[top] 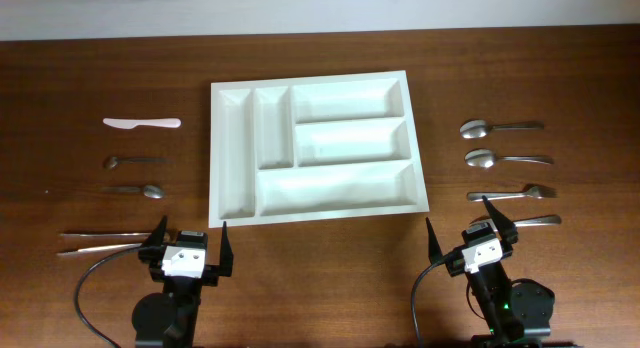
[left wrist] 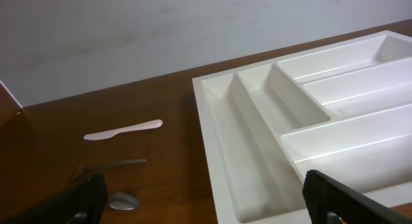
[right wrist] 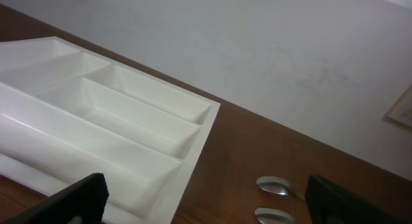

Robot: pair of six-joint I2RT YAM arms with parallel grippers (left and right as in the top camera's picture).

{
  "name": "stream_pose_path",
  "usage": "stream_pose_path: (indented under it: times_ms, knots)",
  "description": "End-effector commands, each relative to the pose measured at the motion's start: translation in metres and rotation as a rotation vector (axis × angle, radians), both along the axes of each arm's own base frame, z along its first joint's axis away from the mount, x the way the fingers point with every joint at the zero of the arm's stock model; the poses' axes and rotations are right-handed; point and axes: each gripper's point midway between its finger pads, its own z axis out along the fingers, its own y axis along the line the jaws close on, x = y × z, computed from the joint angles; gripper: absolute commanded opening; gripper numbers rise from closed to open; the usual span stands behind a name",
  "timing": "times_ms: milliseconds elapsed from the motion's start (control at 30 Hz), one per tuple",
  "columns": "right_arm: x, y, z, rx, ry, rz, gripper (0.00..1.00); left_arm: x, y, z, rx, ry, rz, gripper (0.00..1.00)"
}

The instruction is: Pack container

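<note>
The container (top: 340, 188), a big white tray with five bare compartments, lies mid-table. Left of it are a white plastic knife (top: 142, 122), two metal spoons (top: 135, 161) (top: 140, 190) and two long thin metal pieces (top: 100, 240). To its right lie two spoons (top: 500, 127) (top: 505, 159), a fork (top: 510, 194) and another utensil (top: 525, 220). My left gripper (top: 192, 233) stands open just short of the tray's near left corner. My right gripper (top: 465, 228) is open too, near the tray's near right corner, one finger over that last utensil. Neither holds anything.
In the left wrist view the tray (left wrist: 309, 121) fills the right side, with the white knife (left wrist: 122, 130) and a spoon bowl (left wrist: 122, 201) to its left. The right wrist view shows the tray (right wrist: 96, 114) at left and two spoon bowls (right wrist: 273, 185) (right wrist: 273, 215) at right.
</note>
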Motion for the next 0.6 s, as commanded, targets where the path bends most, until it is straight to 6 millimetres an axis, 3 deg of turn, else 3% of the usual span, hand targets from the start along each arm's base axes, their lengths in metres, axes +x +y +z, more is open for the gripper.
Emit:
stream_pose_path:
  times_ms: [0, 567]
  knots:
    - [-0.0002, 0.0000, -0.0016, 0.010, 0.004, -0.003, 0.99, 0.0002, 0.0014, -0.0039, 0.014, 0.002, 0.006, 0.99]
    - [-0.0002, 0.0000, -0.0016, 0.011, 0.004, -0.003, 0.99, 0.0002, 0.0014, -0.0039, 0.014, 0.002, 0.006, 0.99]
